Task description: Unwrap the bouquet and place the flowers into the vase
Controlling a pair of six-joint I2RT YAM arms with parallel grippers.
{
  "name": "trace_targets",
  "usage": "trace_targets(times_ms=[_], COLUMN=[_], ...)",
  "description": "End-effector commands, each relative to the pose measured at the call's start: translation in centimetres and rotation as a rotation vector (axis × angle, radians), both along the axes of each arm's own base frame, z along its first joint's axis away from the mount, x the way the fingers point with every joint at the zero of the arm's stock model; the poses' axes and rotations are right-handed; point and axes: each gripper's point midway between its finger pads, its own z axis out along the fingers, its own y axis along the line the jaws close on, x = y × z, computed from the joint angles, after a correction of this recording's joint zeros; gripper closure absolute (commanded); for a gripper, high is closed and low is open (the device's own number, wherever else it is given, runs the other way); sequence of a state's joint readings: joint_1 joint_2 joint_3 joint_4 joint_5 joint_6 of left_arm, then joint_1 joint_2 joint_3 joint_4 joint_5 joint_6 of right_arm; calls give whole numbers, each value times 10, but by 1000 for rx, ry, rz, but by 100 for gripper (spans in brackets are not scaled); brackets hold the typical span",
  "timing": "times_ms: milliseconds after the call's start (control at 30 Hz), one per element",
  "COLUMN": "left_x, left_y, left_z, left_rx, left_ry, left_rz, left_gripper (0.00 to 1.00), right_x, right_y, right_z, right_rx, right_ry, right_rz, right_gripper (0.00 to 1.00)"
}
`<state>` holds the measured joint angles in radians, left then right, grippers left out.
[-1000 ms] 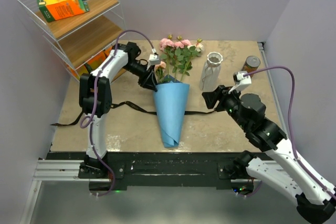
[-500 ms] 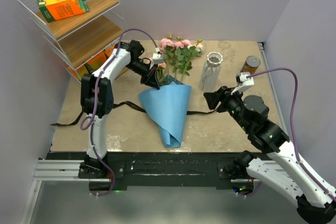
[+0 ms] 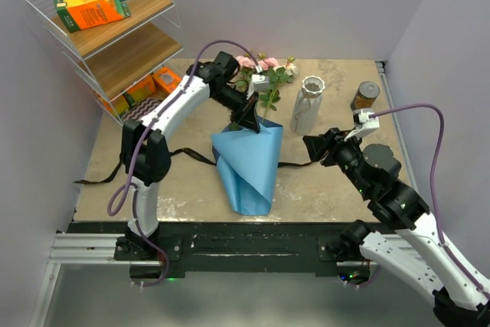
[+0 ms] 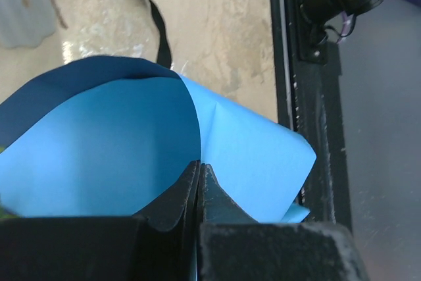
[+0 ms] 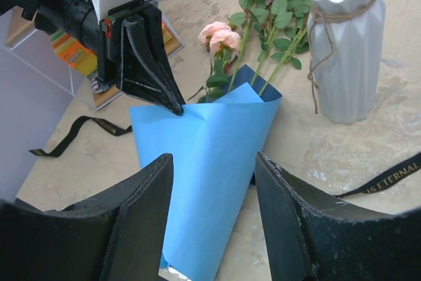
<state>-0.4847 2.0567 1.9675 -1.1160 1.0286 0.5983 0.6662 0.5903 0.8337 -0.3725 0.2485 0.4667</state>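
Bouquet [image 3: 246, 166] lies mid-frame on the tabletop [image 3: 168, 189], its flowers [image 3: 264, 64] reaching toward the upper middle, just left of the vase [image 3: 308, 105]. Our left end effector [image 4: 198, 166] is clamped on the blue paper [image 4: 118, 156] rim. Our right end effector [image 5: 212, 159] hangs parted, empty, at right. We should peel the sheet sideways slowly, leaving the stems undisturbed

The top view is bright and even, with soft light from above and only faint shadows on the table [image 3: 191, 181]; a pale sheen lies near its front edge. In the wrist views the left gripper [image 4: 198, 170] and the right gripper [image 5: 212, 162] are dark but fairly sharp; the paper [image 4: 118, 149] is vivid, darker in its upper fold; the vase [image 5: 345, 51] is sharp and well lit.
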Motion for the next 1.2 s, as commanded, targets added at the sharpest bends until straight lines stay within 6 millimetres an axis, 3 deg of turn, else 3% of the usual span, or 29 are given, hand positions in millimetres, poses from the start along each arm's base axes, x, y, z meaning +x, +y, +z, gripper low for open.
trace_targets(times_ms=[0,100,167,233,267,433,567,700,800,867,933,967,1033,1067,1100,1167], left_x=[-14,-26,-32,-44,-46,-69,-91,-109,-108,-100,-82,-63,-36,-13,-9,14], left_y=[-37,-57,-67,-77,-82,-106,-118,-132,-140,-135,-120,-108,-78,-55,-40,-10], left_z=[32,31,31,29,37,41,39,54,69,78,70,64,39,30,11,-9], left_rx=[-45,-36,-32,-19,-34,-62,-71,-105,-128,-131,-70,-41,24,38,65,96], left_ry=[85,125,137,163,153,201,245,214,174,104,-5,-42,-87,-79,-41,-23], left_rz=[47,32,20,-12,-26,-84,-139,-195,-199,-173,-69,5,152,227,254,316], left_gripper=[95,82,63,51,41,24,1,1,1,1,1,1,1,1,1,1], right_x=[-4,-8,-10,-12,-14,-26,-38,-46,-51,-52,-51,-49,-45,-44,-42,-38], right_y=[-15,-22,-28,-32,-35,-55,-71,-83,-90,-92,-90,-87,-82,-79,-76,-69], right_z=[24,26,29,31,33,46,56,64,71,75,75,74,73,71,69,65], right_rx=[14,9,6,2,-1,0,14,16,16,21,16,11,9,5,5,9], right_ry=[-49,-56,-61,-66,-67,-91,-115,-124,-134,-141,-141,-137,-140,-137,-135,-135], right_rz=[-47,-64,-80,-92,-97,-142,-175,-201,-215,-220,-212,-207,-196,-186,-179,-159], right_gripper=[43,40,37,36,36,34,32,30,30,29,29,29,29,29,29,29])
